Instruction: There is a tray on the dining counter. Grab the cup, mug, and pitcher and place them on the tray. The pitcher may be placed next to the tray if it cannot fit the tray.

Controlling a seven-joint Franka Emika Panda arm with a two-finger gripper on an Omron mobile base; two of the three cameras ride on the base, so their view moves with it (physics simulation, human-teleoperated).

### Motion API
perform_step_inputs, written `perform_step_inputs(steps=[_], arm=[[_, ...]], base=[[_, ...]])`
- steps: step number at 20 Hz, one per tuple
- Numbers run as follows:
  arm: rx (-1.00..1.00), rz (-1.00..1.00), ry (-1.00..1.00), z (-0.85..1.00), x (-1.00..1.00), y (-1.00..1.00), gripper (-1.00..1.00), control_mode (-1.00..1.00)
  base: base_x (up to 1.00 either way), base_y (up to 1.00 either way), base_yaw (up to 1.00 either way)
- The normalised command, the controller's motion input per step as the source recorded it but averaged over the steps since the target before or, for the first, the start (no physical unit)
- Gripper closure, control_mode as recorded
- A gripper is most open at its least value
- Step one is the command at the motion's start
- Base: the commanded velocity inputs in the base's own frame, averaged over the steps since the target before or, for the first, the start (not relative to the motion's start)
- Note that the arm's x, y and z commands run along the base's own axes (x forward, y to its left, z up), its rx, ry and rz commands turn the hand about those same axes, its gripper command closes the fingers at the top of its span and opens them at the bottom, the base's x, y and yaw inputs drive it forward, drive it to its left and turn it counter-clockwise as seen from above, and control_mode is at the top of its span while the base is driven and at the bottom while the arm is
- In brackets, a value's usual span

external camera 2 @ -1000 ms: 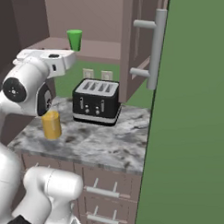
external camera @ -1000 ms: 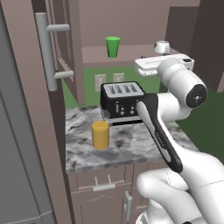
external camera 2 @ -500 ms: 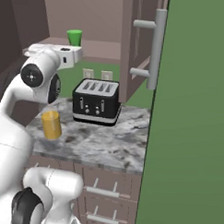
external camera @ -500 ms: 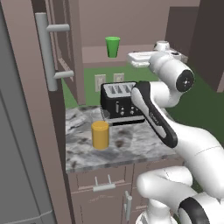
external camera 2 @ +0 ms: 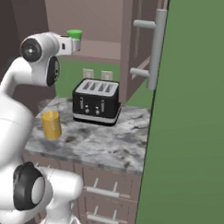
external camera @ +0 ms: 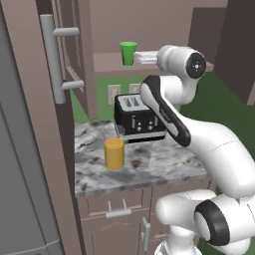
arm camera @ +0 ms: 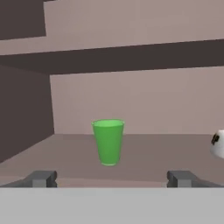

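Tool [arm camera: 112,178] is level with the shelf, jaws spread wide and gripping nothing, the green cup [arm camera: 108,141] upright dead ahead between the fingertips' line but clear of them, mug [arm camera: 218,144] off to its right edge, pitcher [external camera: 114,154] down on the surface beside the toaster [external camera: 138,118].

A small bright green cup [arm camera: 108,141] with no handle stands upright in the middle of the hand view, on a flat brown shelf. It is wider at the top and narrower at the bottom. In the left base view it is at the top middle of the frame [external camera: 128,53].

A small white mug [arm camera: 218,144] with a dark mark peeks in at the right edge of the hand view, on the same shelf, well apart from the cup.

A plain yellow-orange round pitcher [external camera: 114,154] stands upright on the small marbled tabletop, in the middle left of the left base view. In the right base view it is at the left [external camera 2: 51,124].
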Motion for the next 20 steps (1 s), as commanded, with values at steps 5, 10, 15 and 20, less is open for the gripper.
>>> perform_step_inputs(steps=[5, 10, 15, 20], arm=[[-0.01, 0.0, 0.17, 0.17, 0.15, 0.05, -1.0, -1.0], [-0.01, 0.0, 0.17, 0.03, 0.01, 0.01, -1.0, -1.0], [-0.06, 0.0, 0.1, -0.01, 0.0, 0.0, -1.0, -1.0], [-0.09, 0.0, 0.0, -0.19, 0.05, 0.08, -1.0, -1.0]], base=[[0.0, 0.0, 0.0], [0.0, 0.0, 0.0], [0.0, 0.0, 0.0], [0.0, 0.0, 0.0]])
